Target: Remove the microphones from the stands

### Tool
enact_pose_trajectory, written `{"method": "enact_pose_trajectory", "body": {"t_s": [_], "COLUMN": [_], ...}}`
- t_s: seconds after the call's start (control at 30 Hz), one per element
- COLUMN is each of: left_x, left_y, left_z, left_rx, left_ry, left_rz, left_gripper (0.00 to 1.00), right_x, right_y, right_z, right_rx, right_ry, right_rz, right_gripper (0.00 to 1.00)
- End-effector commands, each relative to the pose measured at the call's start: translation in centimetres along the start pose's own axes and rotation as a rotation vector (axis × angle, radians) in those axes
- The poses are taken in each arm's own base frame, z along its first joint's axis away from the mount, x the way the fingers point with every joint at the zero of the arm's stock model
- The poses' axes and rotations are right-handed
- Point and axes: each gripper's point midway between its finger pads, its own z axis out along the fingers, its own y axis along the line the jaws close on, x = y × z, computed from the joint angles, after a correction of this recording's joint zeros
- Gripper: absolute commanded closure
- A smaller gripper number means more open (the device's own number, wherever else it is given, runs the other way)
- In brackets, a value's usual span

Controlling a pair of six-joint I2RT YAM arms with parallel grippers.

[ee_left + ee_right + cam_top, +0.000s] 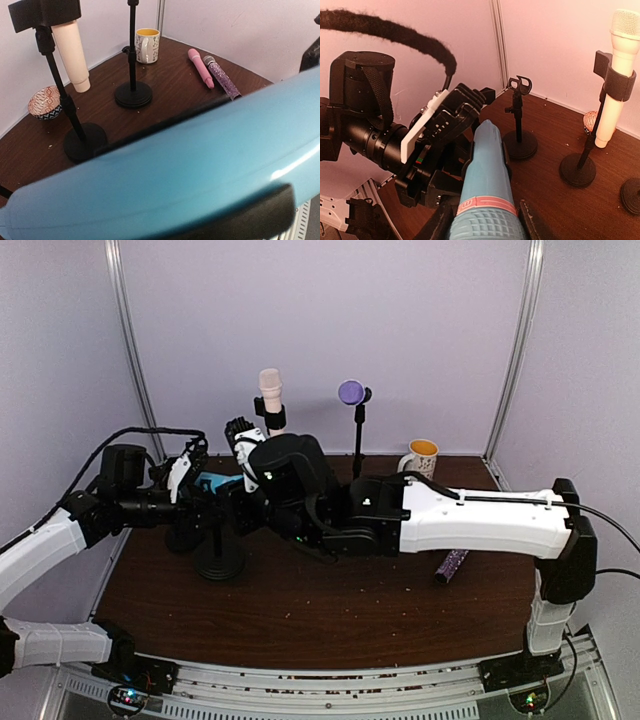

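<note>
The blue microphone [487,170] is hanging above the table [380,610] near its left rear, stretched between the two arms. Its grille end is sitting in the right gripper [485,227], whose two dark fingers are pressing against the head from either side, pinching it. Its tapered tail is reaching into the left gripper [457,140]. In the left wrist view the blue body is filling most of the frame, with one black finger [250,215] lying along its lower side; the other finger is not showing clearly, so I cannot tell whether that gripper is clamping the microphone.

Just beyond the tail, an empty stand [518,115] is standing upright with its clip open at the top. Further right, a cream microphone [620,65] is sitting in a second stand [587,150]. A patterned bowl [44,101] is resting by the back wall. A mug [147,45], a pink microphone [201,67] and a purple glitter microphone [222,77] are lying well apart from the grippers.
</note>
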Motion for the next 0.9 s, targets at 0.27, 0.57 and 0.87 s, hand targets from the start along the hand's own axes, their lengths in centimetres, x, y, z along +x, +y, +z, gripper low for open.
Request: {"method": "enact_pose_trajectory", "body": {"t_s": [0.27, 0.57, 0.87], "left_x": [-2.6, -7.7, -9.1], "left_y": [-0.5, -5.2, -8.3], "left_z": [-0.1, -2.3, -3.9], "left_rx": [0.035, 0.309, 0.507], "left_ry": [-0.077, -0.159, -0.127], "left_rz": [0.013, -0.025, -0.073], "left_gripper": [1.00, 1.00, 1.00], "right_x": [-10.0, -9.1, -6.5], "right_y": [1.9, 2.0, 2.0], "right_z": [-5.5, -9.0, -9.5], "right_rx": [-0.126, -0.265, -0.329], "right_ry": [-0.252, -0.394, -0.422], "right_rz": [0.146, -0.005, -0.278], "right_gripper": [0.86, 0.04, 0.02]}}
